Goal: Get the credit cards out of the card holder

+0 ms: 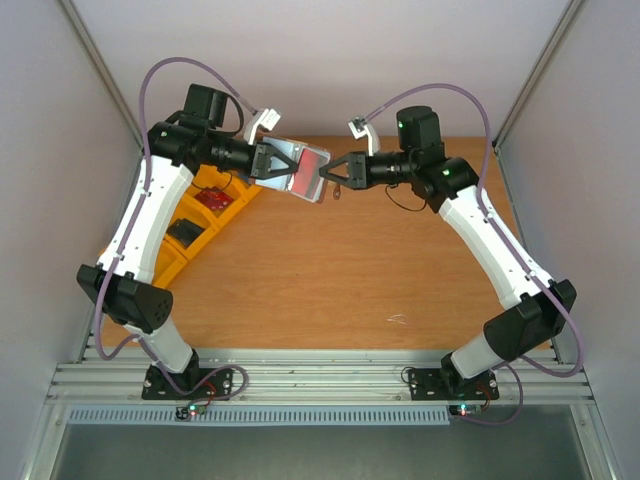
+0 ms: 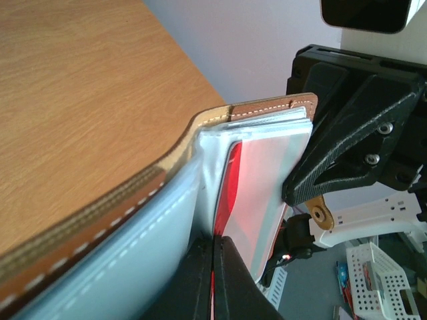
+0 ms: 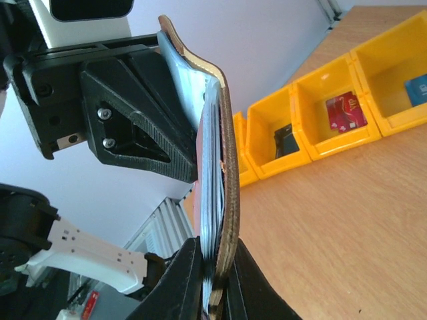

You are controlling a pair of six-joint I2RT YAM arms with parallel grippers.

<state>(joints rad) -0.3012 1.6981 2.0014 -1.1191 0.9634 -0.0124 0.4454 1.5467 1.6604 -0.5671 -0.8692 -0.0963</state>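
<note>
The card holder [image 1: 289,153] hangs open in the air between both grippers, above the far part of the table. Its brown outer face [image 2: 127,200] and grey-blue lining show in the left wrist view. My left gripper [image 1: 281,165] is shut, its tips [image 2: 213,243] pinching the edge of a red credit card [image 2: 250,180] that sits in the lining. My right gripper [image 1: 325,177] is shut on the holder's opposite edge [image 3: 223,193], clamping brown cover and lining together [image 3: 215,259]. The small brown clasp tab [image 2: 319,217] dangles below the right fingers.
A row of yellow bins [image 1: 188,248] lies on the table at the left. One bin holds a red card [image 3: 345,111], another a dark object [image 3: 287,141], another something blue [image 3: 417,89]. Wooden tabletop [image 1: 340,270] lies below the grippers.
</note>
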